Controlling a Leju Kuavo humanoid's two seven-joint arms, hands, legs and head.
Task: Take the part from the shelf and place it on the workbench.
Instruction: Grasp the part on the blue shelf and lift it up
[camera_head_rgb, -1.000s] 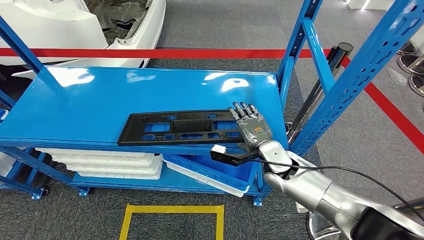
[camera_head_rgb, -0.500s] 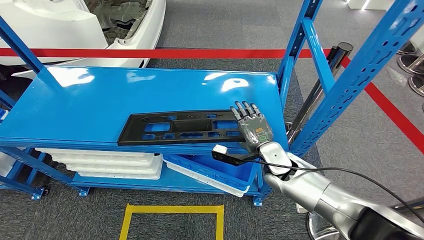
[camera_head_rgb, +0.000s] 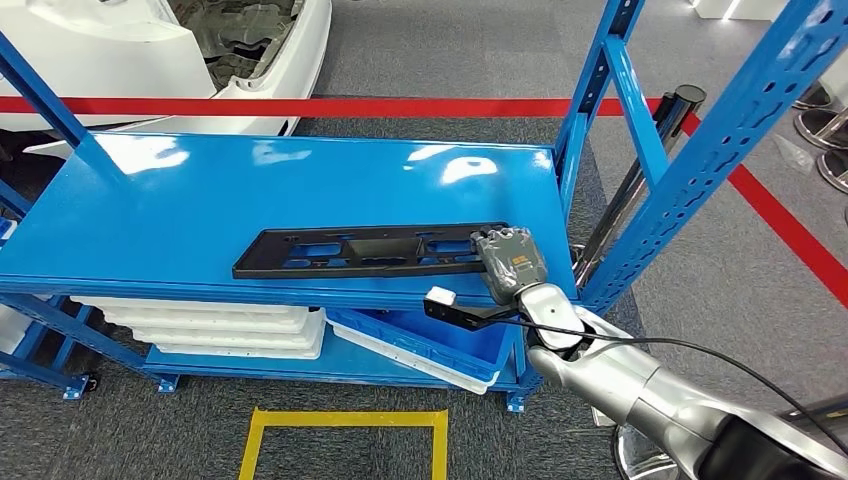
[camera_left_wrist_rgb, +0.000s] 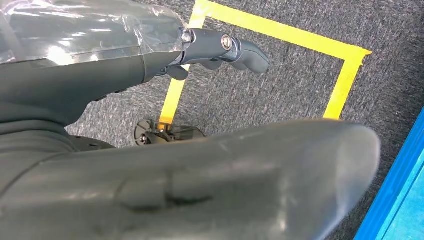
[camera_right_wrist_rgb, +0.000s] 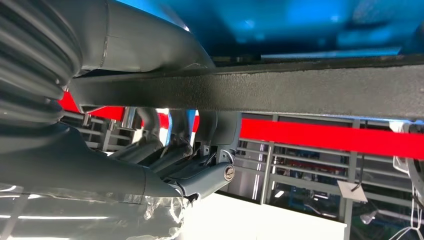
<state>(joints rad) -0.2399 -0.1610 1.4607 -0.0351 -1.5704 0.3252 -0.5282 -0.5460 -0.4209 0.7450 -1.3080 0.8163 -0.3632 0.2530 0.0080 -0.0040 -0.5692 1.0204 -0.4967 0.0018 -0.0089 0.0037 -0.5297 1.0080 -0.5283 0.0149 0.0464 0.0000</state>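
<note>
- Your right robot hand (camera_head_rgb: 510, 262) grips the long black slotted part (camera_head_rgb: 360, 251), tilted up off the blue shelf (camera_head_rgb: 180, 200).
- Left robot hand (camera_left_wrist_rgb: 220, 185): open and empty.
- Blue upright (camera_head_rgb: 690, 160) just beside.

Silver arm (camera_head_rgb: 640, 385), seemingly black-cabled.

Right robot hand (camera_head_rgb: 512, 262) fingers curled onto black part (camera_head_rgb: 360, 250); part now tilted up.
</note>
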